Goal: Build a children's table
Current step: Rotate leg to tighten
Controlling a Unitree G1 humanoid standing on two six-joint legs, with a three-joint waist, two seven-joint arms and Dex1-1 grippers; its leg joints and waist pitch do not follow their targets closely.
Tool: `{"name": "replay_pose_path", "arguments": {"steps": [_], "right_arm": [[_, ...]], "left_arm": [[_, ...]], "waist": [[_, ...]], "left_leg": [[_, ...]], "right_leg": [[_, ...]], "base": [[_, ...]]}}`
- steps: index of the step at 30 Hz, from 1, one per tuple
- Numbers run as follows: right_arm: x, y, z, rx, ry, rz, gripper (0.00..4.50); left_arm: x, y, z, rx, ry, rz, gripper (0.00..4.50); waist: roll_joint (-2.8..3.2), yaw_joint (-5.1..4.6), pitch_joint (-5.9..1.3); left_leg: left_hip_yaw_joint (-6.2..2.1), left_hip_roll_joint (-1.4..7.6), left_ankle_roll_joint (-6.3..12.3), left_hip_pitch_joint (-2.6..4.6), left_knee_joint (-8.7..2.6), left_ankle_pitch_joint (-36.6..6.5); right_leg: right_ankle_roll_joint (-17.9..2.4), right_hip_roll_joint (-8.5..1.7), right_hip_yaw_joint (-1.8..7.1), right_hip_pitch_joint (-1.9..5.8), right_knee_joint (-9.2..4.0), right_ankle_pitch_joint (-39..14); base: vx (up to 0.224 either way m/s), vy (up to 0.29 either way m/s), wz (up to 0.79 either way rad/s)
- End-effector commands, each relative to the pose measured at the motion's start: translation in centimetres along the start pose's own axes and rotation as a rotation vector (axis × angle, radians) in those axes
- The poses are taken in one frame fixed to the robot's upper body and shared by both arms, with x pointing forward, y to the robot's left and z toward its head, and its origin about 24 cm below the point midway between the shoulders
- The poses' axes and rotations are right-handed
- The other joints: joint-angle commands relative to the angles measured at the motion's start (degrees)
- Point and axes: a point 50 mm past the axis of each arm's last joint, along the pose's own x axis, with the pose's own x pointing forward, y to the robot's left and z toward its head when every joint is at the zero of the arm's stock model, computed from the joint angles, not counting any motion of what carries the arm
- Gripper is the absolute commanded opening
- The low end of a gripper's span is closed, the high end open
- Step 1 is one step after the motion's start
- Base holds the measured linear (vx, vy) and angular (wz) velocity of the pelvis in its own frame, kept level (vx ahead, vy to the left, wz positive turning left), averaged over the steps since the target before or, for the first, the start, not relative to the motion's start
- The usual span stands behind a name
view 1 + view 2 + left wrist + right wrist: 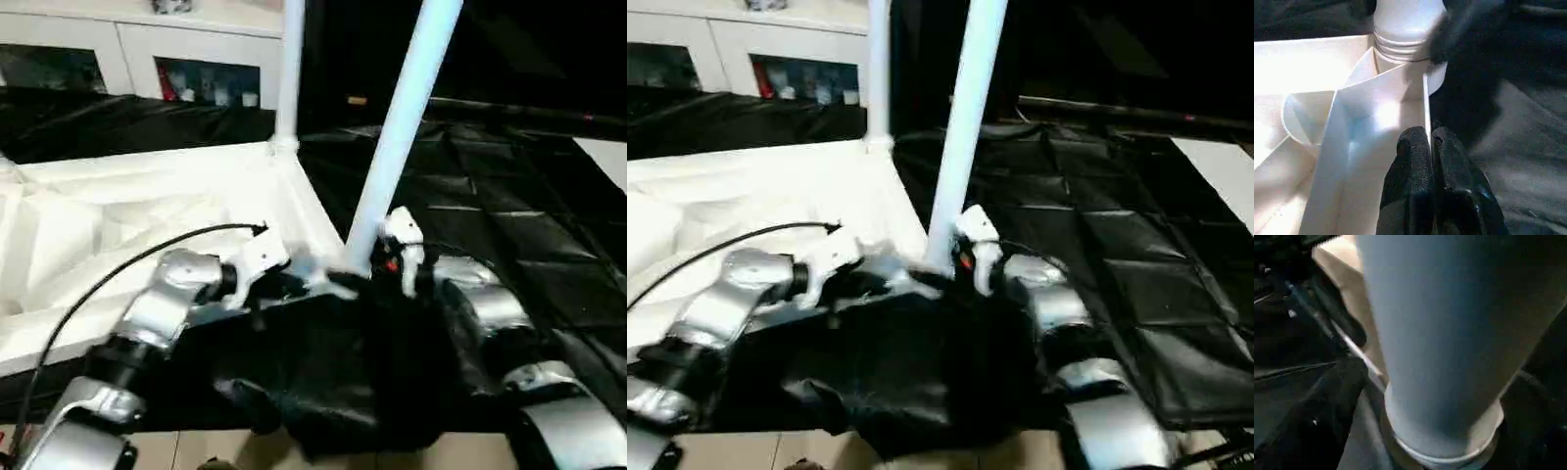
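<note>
The children's table top [147, 206] lies upside down on the left, ribbed underside up. One white leg [290, 69] stands upright in its far right corner. A second leg [397, 137] rises from the near right corner, leaning to the right. My left gripper [1431, 147] is shut on the thin rim wall [1426, 98] of the top, just beside that near corner socket and the leg's ringed base [1405, 29]. My right gripper [394, 257] sits right against the foot of the leaning leg [1449, 333], on its right side.
Black sheeting [490, 196] covers the floor to the right and behind. A crumpled black cloth [333, 382] lies before the near corner. A white cabinet with glass doors [196, 59] stands at the back. A black cable [127, 264] arcs over my left forearm.
</note>
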Motion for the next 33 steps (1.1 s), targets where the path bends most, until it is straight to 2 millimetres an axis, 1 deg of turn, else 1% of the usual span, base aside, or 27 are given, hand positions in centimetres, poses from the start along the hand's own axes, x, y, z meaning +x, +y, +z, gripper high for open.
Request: {"name": "replay_pose_path", "arguments": {"steps": [1,3,4,6,8,12,17,19,21,22,23,24,25,26,27,28,29,30,31,32,33], "right_arm": [[0.2,0.7,-0.9,0.033,0.053,0.079,3.89],[0.0,0.7,-1.1,0.035,0.064,0.094,3.81],[-0.1,0.7,-1.2,0.036,0.071,0.100,3.76],[-0.2,0.7,-1.2,0.036,0.075,0.102,3.50],[-0.3,0.7,-1.3,0.036,0.082,0.110,3.38],[-0.4,1.1,-1.1,0.049,0.059,0.161,2.99],[-0.4,1.2,-1.1,0.051,0.058,0.177,2.74],[-0.4,1.2,-1.1,0.055,0.056,0.182,2.73],[-0.4,1.5,-1.4,0.074,0.055,0.193,2.72],[-0.2,1.6,-1.7,0.084,0.053,0.165,2.72],[-0.1,1.6,-1.8,0.086,0.052,0.158,2.71],[0.1,1.5,-1.9,0.083,0.045,0.109,2.71],[0.7,1.1,-2.1,0.098,0.034,0.004,2.71],[0.7,1.1,-2.1,0.098,0.034,0.004,2.71],[1.0,1.0,-2.2,0.103,0.032,-0.047,2.71],[1.8,0.7,-2.3,0.131,0.027,-0.153,2.71],[2.5,0.6,-2.3,0.166,0.021,-0.222,2.70],[2.7,0.6,-2.3,0.183,0.017,-0.247,2.70],[3.1,0.6,-2.3,0.201,0.014,-0.280,2.70],[3.7,0.7,-2.3,0.230,0.013,-0.314,2.70],[4.4,0.9,-2.4,0.257,0.017,-0.349,2.70]], "left_arm": [[0.6,-1.0,1.4,0.051,-0.079,-0.114,0.00],[0.2,-1.1,1.4,0.048,-0.082,-0.142,0.00],[0.0,-1.1,1.3,0.045,-0.085,-0.150,0.00],[0.0,-1.2,1.3,0.043,-0.083,-0.156,0.00],[-0.3,-1.2,1.1,0.041,-0.077,-0.170,0.00],[-0.7,-1.4,0.7,0.027,-0.065,-0.203,0.00],[-1.0,-1.4,0.5,0.019,-0.054,-0.211,0.00],[-1.0,-1.3,0.5,0.019,-0.052,-0.209,0.00],[-0.9,-1.0,0.3,0.026,-0.034,-0.162,0.00],[-0.7,-0.6,0.2,0.019,-0.028,-0.102,0.00],[-0.7,-0.5,0.2,0.017,-0.028,-0.092,0.00],[-0.5,-0.2,0.3,0.007,-0.032,-0.051,0.00],[-0.1,0.1,0.5,-0.006,-0.039,0.001,0.00],[-0.1,0.1,0.5,-0.006,-0.039,0.001,0.00],[0.2,0.3,0.6,-0.010,-0.028,0.041,0.00],[0.7,0.5,0.7,-0.021,-0.007,0.091,0.00],[1.2,0.7,0.9,-0.033,0.001,0.132,0.00],[1.4,0.7,1.0,-0.040,0.001,0.150,0.00],[1.7,0.8,1.1,-0.056,-0.005,0.163,0.00],[2.2,0.8,1.4,-0.066,-0.010,0.183,0.00],[2.7,0.7,1.8,-0.078,-0.020,0.196,0.00]], "waist": [[0.28,0.07,-3.28],[0.47,0.13,-3.23],[0.43,0.14,-3.22],[0.45,0.13,-3.15],[0.45,0.15,-3.13],[0.50,0.28,-3.18],[0.55,0.28,-3.22],[0.41,0.25,-3.23],[0.47,0.28,-3.20],[0.32,0.36,-3.23],[0.31,0.43,-3.13],[0.32,0.43,-3.12],[0.27,0.30,-3.02],[0.31,0.27,-2.86],[0.37,0.22,-2.78],[0.37,0.00,-2.73],[0.53,-0.29,-2.57],[0.47,-0.45,-2.49],[0.48,-0.68,-2.58],[0.50,-0.69,-2.57],[0.54,-0.77,-2.54]], "left_leg": [[0.70,0.22,1.72,0.45,-3.28,-13.88],[0.75,0.28,1.65,0.61,-3.30,-14.23],[0.77,0.29,1.51,0.60,-3.31,-14.36],[0.74,0.33,1.20,0.65,-3.37,-15.23],[0.70,0.32,0.98,0.67,-3.40,-15.66],[0.75,0.39,1.03,0.67,-3.36,-15.00],[0.74,0.33,0.88,0.66,-3.32,-14.69],[0.75,0.30,0.83,0.65,-3.30,-14.72],[0.74,0.29,0.89,0.64,-3.31,-14.55],[0.78,0.32,1.00,0.70,-3.25,-14.29],[0.76,0.30,0.93,0.75,-3.32,-14.60],[0.72,0.29,0.84,0.72,-3.36,-14.90],[0.73,0.28,0.35,0.85,-3.47,-16.06],[0.73,0.24,-0.06,1.00,-3.53,-17.01],[0.55,0.17,-0.58,1.13,-3.60,-19.03],[0.41,0.24,-1.17,1.07,-3.73,-20.04],[0.32,0.22,-1.85,1.31,-3.82,-21.51],[0.21,0.13,-2.05,1.33,-3.84,-22.45],[-0.11,0.06,-2.43,1.16,-3.92,-23.24],[-0.15,0.02,-2.40,1.14,-3.94,-23.43],[-0.20,0.03,-2.44,1.31,-3.93,-24.23]], "right_leg": [[-12.38,-2.11,1.55,2.93,-3.59,-8.04],[-12.55,-2.13,1.52,2.80,-3.67,-8.73],[-12.64,-2.10,1.51,2.84,-3.65,-9.06],[-12.55,-2.13,1.50,2.78,-3.73,-10.14],[-12.36,-2.19,1.52,2.76,-3.78,-10.97],[-12.49,-2.12,1.51,2.77,-3.60,-9.76],[-12.77,-2.15,1.51,2.81,-3.53,-9.32],[-12.73,-2.14,1.51,2.84,-3.54,-9.43],[-12.67,-2.11,1.53,2.84,-3.55,-9.27],[-12.58,-2.17,1.56,2.81,-3.52,-9.10],[-12.29,-2.24,1.59,2.75,-3.72,-9.85],[-12.15,-2.27,1.58,2.79,-3.72,-10.51],[-11.66,-2.29,1.64,2.51,-3.97,-12.58],[-11.33,-2.33,1.67,2.31,-4.21,-14.40],[-10.37,-2.49,1.62,2.30,-4.57,-18.38],[-9.42,-2.60,1.64,2.19,-4.78,-20.92],[-8.82,-2.51,1.63,1.80,-5.01,-23.29],[-8.35,-2.57,1.53,1.77,-5.21,-25.11],[-7.23,-2.73,1.34,1.99,-5.39,-28.00],[-6.72,-2.70,1.28,1.98,-5.60,-28.70],[-6.22,-2.67,1.26,1.69,-5.83,-29.44]], "base": [[0.000,0.000,0.00],[0.000,0.000,0.00],[0.000,0.000,0.00],[0.000,0.000,0.00],[0.000,0.000,0.00],[0.000,0.000,0.00],[0.000,0.000,0.00],[0.000,0.000,0.00],[0.000,0.000,0.00],[0.000,0.000,0.00],[0.000,0.000,0.00],[0.000,0.000,0.00],[0.000,0.000,0.00],[0.000,0.000,0.00],[0.000,0.000,0.00],[0.000,0.000,0.00],[0.000,0.000,0.00],[0.000,0.000,0.00],[0.000,0.000,0.00],[0.000,0.000,0.00],[0.000,0.000,0.00]]}}
